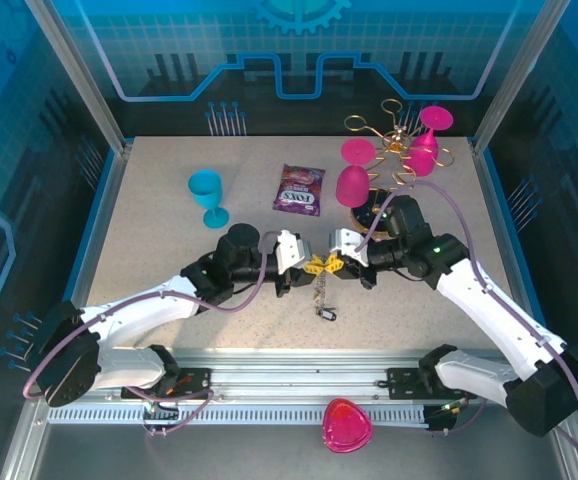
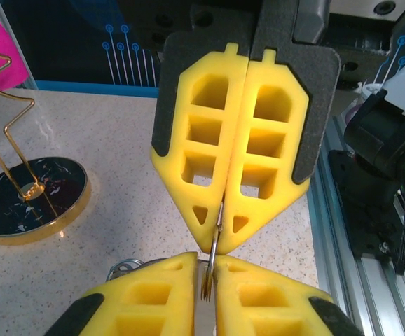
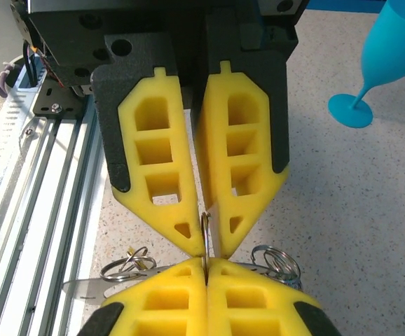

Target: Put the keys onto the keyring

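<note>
My two grippers meet tip to tip over the middle of the table, left gripper (image 1: 312, 266) and right gripper (image 1: 337, 264). The keyring (image 3: 204, 227) stands edge-on between them as a thin metal loop. My right gripper (image 3: 206, 262) is shut on its edge. My left gripper (image 2: 206, 260) has its jaws a sliver apart, with the ring standing loose between them. A thin metal chain with a small dark fob at its end hangs below the tips down to the table. Smaller split rings (image 3: 122, 266) (image 3: 276, 260) show under my right fingers.
A blue goblet (image 1: 207, 190) stands at the back left and a purple candy bag (image 1: 299, 188) behind the grippers. Pink goblets (image 1: 354, 182) and a gold wire rack (image 1: 399, 140) on a dark round base (image 2: 31, 199) stand at the back right. A pink dish (image 1: 347, 425) sits on the front rail.
</note>
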Tool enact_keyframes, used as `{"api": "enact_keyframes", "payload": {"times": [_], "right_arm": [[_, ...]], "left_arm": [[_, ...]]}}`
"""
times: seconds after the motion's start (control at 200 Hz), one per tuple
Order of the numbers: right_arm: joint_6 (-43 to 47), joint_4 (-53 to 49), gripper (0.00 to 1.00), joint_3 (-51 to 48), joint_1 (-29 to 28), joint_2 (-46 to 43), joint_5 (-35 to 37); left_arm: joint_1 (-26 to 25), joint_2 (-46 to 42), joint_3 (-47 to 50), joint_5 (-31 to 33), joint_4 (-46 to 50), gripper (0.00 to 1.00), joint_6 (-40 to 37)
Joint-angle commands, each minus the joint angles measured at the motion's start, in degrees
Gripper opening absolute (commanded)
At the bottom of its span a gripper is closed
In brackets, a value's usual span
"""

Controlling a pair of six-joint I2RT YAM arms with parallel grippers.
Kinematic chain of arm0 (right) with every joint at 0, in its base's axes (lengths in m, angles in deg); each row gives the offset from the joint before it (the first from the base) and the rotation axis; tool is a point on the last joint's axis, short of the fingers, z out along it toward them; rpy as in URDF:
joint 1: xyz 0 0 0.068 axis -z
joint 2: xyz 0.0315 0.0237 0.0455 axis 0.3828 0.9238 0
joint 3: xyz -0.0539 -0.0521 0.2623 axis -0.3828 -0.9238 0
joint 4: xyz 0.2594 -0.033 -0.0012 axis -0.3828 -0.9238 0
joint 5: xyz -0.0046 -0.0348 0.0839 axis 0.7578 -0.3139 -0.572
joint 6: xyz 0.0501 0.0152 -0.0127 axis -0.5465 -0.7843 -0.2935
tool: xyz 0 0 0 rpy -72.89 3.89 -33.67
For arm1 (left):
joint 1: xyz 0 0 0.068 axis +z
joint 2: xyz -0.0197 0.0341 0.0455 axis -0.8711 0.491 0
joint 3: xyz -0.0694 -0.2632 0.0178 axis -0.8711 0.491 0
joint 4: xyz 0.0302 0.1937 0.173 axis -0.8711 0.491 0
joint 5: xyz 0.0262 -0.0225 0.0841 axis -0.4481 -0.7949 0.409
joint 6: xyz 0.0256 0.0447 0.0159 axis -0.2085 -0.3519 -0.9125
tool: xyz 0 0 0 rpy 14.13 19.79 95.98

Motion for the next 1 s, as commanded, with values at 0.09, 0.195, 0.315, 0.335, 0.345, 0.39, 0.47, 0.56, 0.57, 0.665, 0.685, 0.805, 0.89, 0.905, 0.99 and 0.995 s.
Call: {"api": "enact_keyframes", "payload": {"times": [0.09,0.195,0.315,0.335,0.345,0.39,0.47,0.56,0.57,0.665,0.685,0.805,0.89,0.905,0.99,0.995], "right_arm": [[0.5,-0.2,0.00,1.2,-2.4,1.1,-1.8],[0.5,-0.6,0.00,1.2,-2.5,0.6,-0.8],[-1.6,-0.1,0.18,0.4,-1.8,-1.3,2.5],[-2.1,0.0,0.20,0.3,-1.5,-1.8,2.8],[-2.5,0.0,0.21,0.2,-1.3,-2.1,3.0],[-4.6,0.6,0.26,-0.3,-0.4,-3.4,3.9],[-9.9,2.4,0.30,-1.5,1.1,-5.8,6.5],[-16.9,5.6,0.26,-3.9,1.5,-8.8,11.1],[-17.9,6.2,0.25,-4.3,1.5,-9.2,11.4],[-28.7,11.4,0.17,-8.6,1.0,-12.0,14.9],[-31.2,12.3,0.15,-9.2,0.7,-12.5,16.1],[-44.2,13.1,0.09,-10.2,-1.8,-12.5,24.6],[-50.9,11.2,0.08,-8.9,-4.3,-10.3,28.6],[-51.7,10.7,0.08,-8.5,-4.8,-9.6,29.1],[-54.9,8.0,0.09,-5.9,-7.3,-5.2,31.0],[-54.9,7.9,0.09,-5.8,-7.5,-5.0,31.0]], "left_arm": [[-0.5,-0.6,-0.5,-2.6,-3.6,0.10,0.5],[-0.5,-0.8,-0.3,-2.7,-3.6,0.00,0.1],[-0.5,-2.1,0.9,0.7,-3.2,0.00,-0.3],[-0.5,-2.4,1.1,1.6,-2.9,0.00,-0.2],[-0.5,-2.6,1.2,2.1,-2.8,0.00,-0.2],[-0.5,-3.6,1.7,4.9,-2.0,0.00,-0.3],[-0.5,-5.5,2.0,11.9,0.5,0.00,1.1],[-0.5,-7.7,1.5,19.2,5.7,0.00,2.9],[-0.5,-7.9,1.5,19.8,6.3,0.00,3.0],[-0.5,-9.9,1.2,24.1,11.6,0.00,5.4],[-0.6,-10.2,0.9,25.0,13.0,0.00,6.4],[-0.4,-12.0,-1.6,28.8,23.1,0.00,12.4],[-0.4,-13.5,-2.1,31.2,27.6,0.00,16.0],[-0.4,-13.9,-2.0,31.5,27.9,0.00,16.7],[-0.4,-16.3,-0.8,35.5,29.6,0.00,20.5],[-0.5,-16.5,-0.7,35.9,29.8,0.00,20.8]]}}
